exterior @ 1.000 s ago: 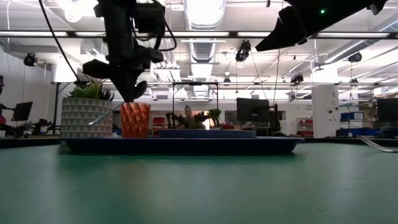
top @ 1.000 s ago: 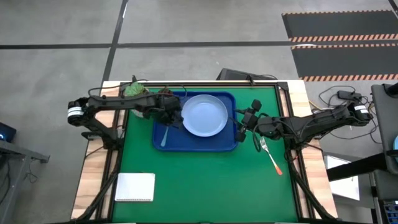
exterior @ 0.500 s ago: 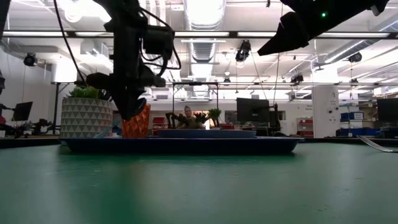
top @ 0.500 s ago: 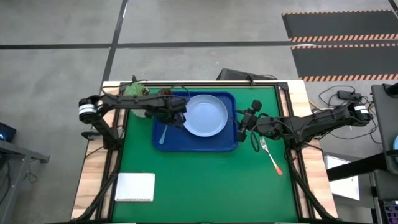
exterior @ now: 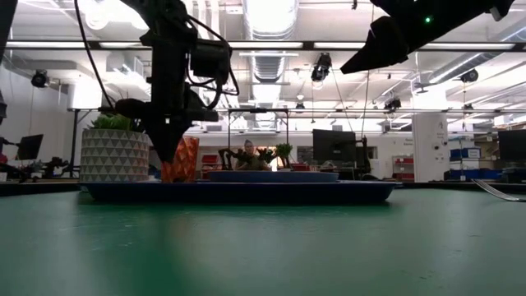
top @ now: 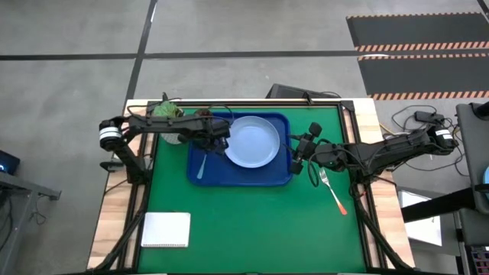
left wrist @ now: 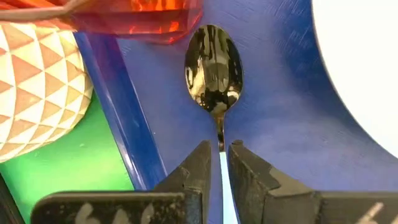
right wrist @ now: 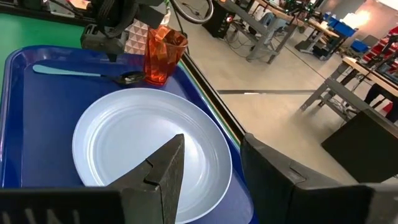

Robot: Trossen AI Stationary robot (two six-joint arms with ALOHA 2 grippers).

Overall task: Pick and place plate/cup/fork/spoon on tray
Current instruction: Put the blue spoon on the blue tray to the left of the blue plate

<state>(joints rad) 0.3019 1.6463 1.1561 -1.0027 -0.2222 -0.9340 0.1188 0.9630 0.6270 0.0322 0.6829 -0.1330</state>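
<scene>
The dark-blue tray (top: 275,177) holds the light-blue plate (top: 250,141), the red cup (right wrist: 163,53) in its far left corner and the spoon (left wrist: 213,68). The spoon lies left of the plate, with its light-blue handle (top: 201,169) toward the near edge. My left gripper (top: 216,143) is low over the tray and slightly open around the spoon. My right gripper (top: 294,160) is open and empty above the tray's right rim. The fork (top: 333,192), with its orange handle, lies on the green mat right of the tray. My left gripper has the spoon's thin neck (left wrist: 220,140) between its two slightly open fingers, just behind the bowl where the blue handle begins. The fingers come from above, pointing down, one on each side of the neck. The spoon lies on the tray floor with its bowl toward the cup.
A white patterned pot with a green plant (top: 166,109) stands just outside the tray's far left corner, close to the cup. A white notepad (top: 166,229) lies at the near left of the mat. The near middle of the mat is bare green.
My left gripper has come down onto the tray and shifted a little toward the table's right. The spoon in its fingers has come down with it. My right gripper has kept still.
</scene>
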